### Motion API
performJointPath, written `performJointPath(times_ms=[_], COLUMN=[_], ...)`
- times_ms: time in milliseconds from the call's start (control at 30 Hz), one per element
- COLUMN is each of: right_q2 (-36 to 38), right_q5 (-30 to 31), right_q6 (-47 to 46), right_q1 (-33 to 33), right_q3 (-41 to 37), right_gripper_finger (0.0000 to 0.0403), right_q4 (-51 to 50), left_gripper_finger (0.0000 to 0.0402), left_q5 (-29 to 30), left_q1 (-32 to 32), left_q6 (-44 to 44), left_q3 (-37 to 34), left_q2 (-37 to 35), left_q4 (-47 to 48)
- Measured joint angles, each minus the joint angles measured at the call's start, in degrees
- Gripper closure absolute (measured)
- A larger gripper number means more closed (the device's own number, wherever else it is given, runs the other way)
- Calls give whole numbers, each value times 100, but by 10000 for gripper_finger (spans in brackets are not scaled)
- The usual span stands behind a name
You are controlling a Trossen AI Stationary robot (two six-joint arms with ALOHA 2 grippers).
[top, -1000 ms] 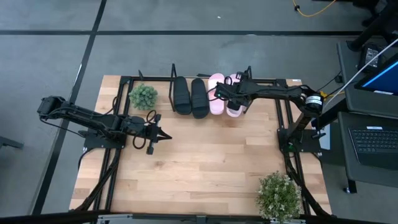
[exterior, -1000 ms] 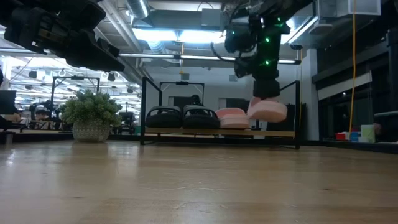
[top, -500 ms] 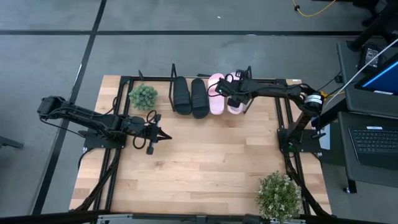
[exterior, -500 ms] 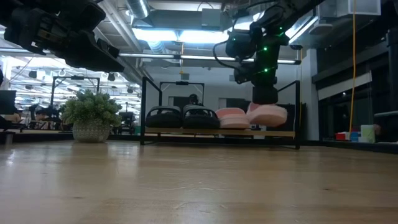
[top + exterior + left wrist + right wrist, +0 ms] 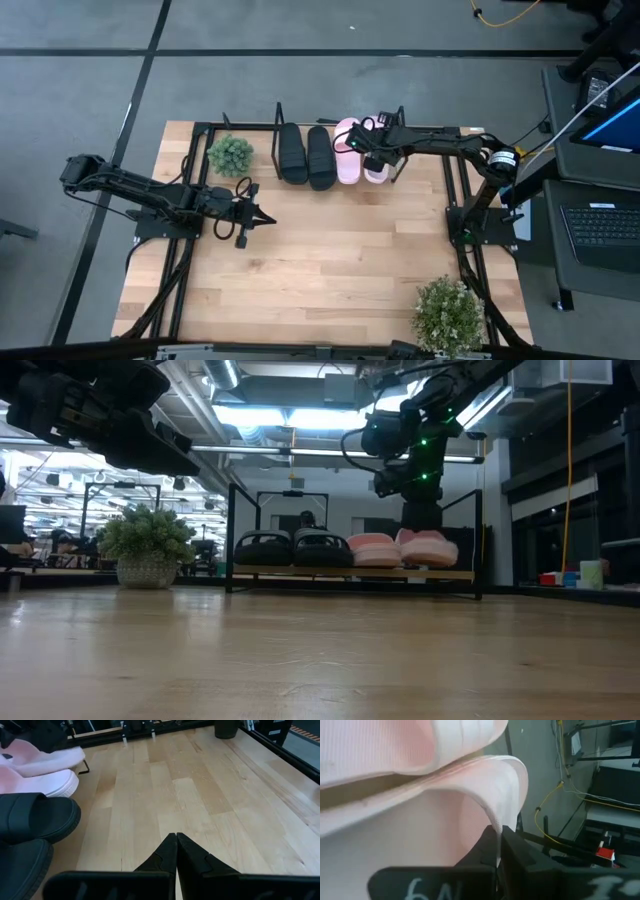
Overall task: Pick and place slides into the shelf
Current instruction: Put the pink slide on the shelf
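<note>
Four slides sit side by side in the shelf (image 5: 300,572) at the table's far edge: two black slides (image 5: 293,153) (image 5: 320,156) and two pink slides (image 5: 347,152). The rightmost pink slide (image 5: 428,548) is under my right gripper (image 5: 374,153), which is shut on its strap. In the low view all the slides rest on their soles on the shelf's wooden board. My left gripper (image 5: 262,217) is shut and hovers over the table's left middle, touching nothing. Its wrist view shows the shut fingers (image 5: 176,845) above bare wood. My right gripper pinches the rightmost pink slide by the edge of its wide strap (image 5: 496,820), held between the two fingers (image 5: 485,845). It comes from above, pointing down (image 5: 420,510). The slide lies level with its sole on the shelf board, beside the other pink slide.
A small potted plant (image 5: 230,154) stands left of the shelf, and a larger one (image 5: 447,312) at the near right corner. The shelf's upright rods (image 5: 278,112) rise at its two ends. The black frame (image 5: 465,215) borders the table. The wood in the middle (image 5: 340,250) is bare.
My right gripper has moved down and toward the far edge with the pink slide. The slide hung tilted and lifted in front of the shelf; now it lies level on the shelf board next to the other pink slide.
</note>
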State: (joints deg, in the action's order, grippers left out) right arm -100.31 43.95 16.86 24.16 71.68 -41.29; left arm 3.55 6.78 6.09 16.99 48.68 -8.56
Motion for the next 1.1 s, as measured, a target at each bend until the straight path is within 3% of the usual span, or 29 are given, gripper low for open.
performJointPath(times_ms=[667, 900, 1100], right_q2=[-223, -223, -223], right_q5=[-57, -62, -62], right_q6=[51, 14, -4], right_q1=[7, 11, 20], right_q3=[0, 0, 0], right_gripper_finger=[393, 349, 337], right_q4=[-17, -24, -18], left_gripper_finger=[401, 401, 401], left_q5=[-2, 0, -2], left_q1=[-2, -2, -2], left_q6=[-1, -1, -1], left_q3=[0, 0, 0], left_q2=[1, 1, 1], left_q4=[33, 35, 35])
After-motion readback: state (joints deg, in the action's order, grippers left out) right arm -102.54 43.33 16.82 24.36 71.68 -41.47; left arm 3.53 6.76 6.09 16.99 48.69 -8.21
